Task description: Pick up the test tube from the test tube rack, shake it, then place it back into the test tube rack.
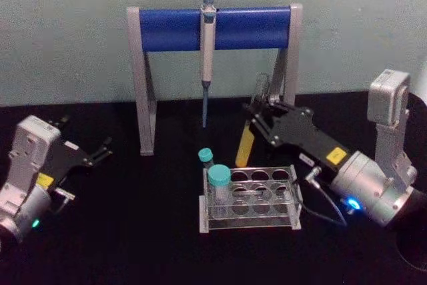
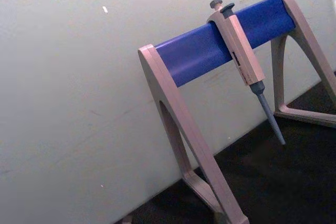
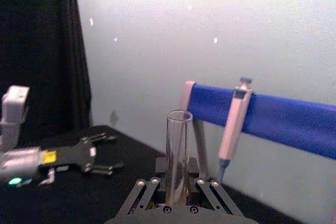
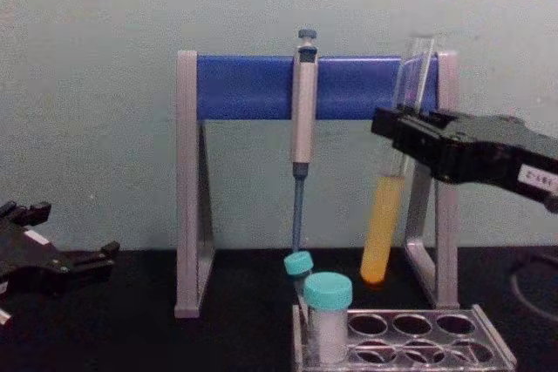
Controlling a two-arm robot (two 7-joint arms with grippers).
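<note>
Right gripper (image 1: 259, 110) clamps the tilted test tube (image 1: 245, 148) just above the test tube rack (image 1: 250, 221); left gripper (image 3: 113, 152) sits spread open, well to the rack's left.

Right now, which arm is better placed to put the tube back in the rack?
Right: the right gripper holds the tube just behind the rack; the left gripper sits open, far to the side.

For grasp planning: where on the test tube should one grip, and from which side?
Grip the clear upper part of the test tube, above the yellow liquid, from the side, as the right claw does. It is thin, near upright and open-topped, so this likely leaves its base free for the rack. The left claw idles at left.
</note>
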